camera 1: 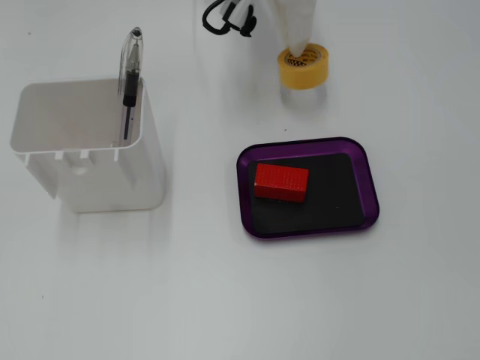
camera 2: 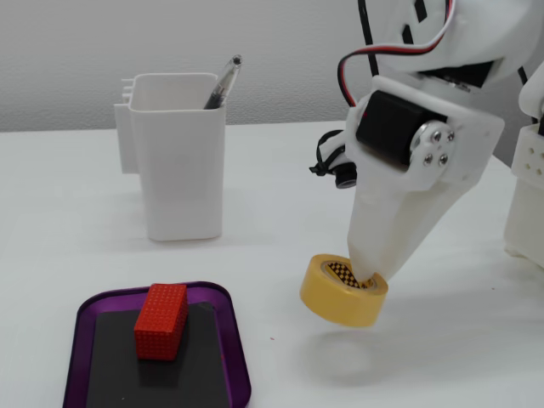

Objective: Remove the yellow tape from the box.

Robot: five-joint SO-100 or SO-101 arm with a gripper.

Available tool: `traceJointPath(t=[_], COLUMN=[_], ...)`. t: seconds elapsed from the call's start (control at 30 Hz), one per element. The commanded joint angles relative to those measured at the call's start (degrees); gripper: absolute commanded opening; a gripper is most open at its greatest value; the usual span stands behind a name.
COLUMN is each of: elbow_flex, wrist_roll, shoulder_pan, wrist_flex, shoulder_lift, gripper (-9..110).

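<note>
The yellow tape [camera 1: 304, 67] [camera 2: 342, 293] is outside the box, near the robot's base. It hangs tilted a little above the white table with its shadow below. My white gripper [camera 1: 301, 52] [camera 2: 364, 274] points down and is shut on the roll's rim, with its tip reaching into the hollow core. The box [camera 1: 373, 187] [camera 2: 238, 357], a purple tray with a black inside, lies apart from the tape. It holds only a red block [camera 1: 281, 182] [camera 2: 161, 320].
A tall white container [camera 1: 90, 150] [camera 2: 178, 161] with a pen [camera 1: 131, 75] [camera 2: 221, 83] stands beyond the tray, at the left in both fixed views. Black and red cables [camera 1: 225, 19] [camera 2: 374, 59] hang at the arm. A white base part [camera 2: 527, 195] is at the right edge.
</note>
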Motion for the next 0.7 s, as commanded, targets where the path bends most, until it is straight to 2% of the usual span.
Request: traceJointPath(t=[0.0,0.17,0.37,0.5,0.67], elbow_flex=[3.9,9.9,10.6,8.4,-0.3], wrist_roll=[0.1,-0.3,0.3,0.3,2.6], shoulder_pan=[-0.1,-0.1,0.0,-0.2,1.6], wrist_flex=[-6.1,-12.2,-12.0,-7.7,1.8], shoulder_lift=[1.6,1.5,2.0,2.5,3.2], gripper=[-1,0,5,13,12])
